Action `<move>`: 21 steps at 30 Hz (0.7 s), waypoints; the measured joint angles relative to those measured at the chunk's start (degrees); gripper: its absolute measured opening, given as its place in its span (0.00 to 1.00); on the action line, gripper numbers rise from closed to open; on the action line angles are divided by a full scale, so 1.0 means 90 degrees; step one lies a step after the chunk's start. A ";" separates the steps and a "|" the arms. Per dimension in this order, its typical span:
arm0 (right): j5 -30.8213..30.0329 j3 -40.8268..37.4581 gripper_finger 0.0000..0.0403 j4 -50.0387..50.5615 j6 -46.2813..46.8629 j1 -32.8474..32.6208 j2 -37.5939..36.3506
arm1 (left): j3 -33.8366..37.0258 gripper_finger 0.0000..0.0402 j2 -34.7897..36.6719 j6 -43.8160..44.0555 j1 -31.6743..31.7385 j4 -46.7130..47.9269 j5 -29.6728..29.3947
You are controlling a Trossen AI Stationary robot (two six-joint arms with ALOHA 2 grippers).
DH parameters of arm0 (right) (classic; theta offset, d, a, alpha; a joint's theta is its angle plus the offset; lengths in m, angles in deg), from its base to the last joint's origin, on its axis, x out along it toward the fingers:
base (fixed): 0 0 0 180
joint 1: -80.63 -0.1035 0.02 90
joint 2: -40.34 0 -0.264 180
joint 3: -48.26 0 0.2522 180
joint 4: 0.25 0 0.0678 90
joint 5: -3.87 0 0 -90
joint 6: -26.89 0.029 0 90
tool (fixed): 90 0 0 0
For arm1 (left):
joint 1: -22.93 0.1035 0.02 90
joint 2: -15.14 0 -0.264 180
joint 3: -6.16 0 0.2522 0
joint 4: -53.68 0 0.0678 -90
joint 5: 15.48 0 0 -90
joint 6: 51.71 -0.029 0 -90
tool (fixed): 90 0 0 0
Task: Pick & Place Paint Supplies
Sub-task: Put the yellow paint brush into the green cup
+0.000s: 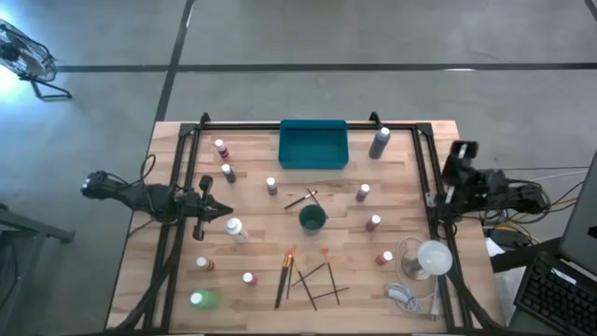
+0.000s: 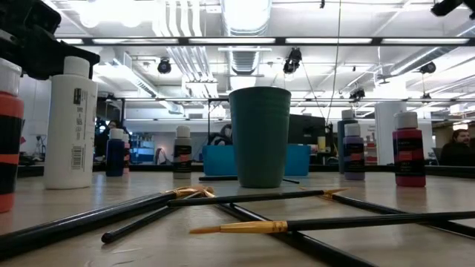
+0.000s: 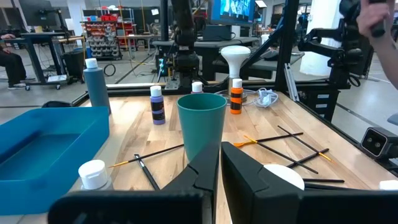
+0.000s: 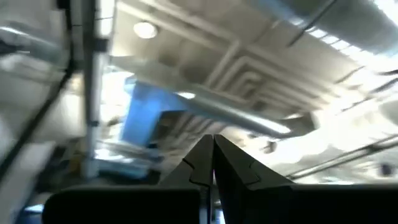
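Small white-capped bottles (image 1: 270,186) and thin paintbrushes (image 1: 284,277) lie scattered on the table (image 1: 345,280) around the green cup (image 1: 312,219) (teal tray (image 1: 312,146) beyond), the left gripper (image 1: 227,211), fingers together, beside a white bottle (image 1: 236,229), the right gripper (image 4: 213,158) closed at the right edge.

Even overhead lighting, one view heavily blurred.
Glare is seen at the floor lamp (image 1: 20,54) at 10 o'clock; the ceiling (image 4: 261,74) is smeared by motion blur; near brushes (image 2: 245,226) are rendered soft.

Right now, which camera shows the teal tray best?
The high view: the whole teal tray and its empty inside show from above. The left wrist view catches one corner; the low view has it behind the cup; the right wrist view misses it.
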 joint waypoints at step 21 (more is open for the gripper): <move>-0.1851 0.5386 0.02 0.6713 0.0204 0.0164 0.4541 | 0.0001 0.06 -0.0001 0.0001 0.0000 -0.0001 0.0001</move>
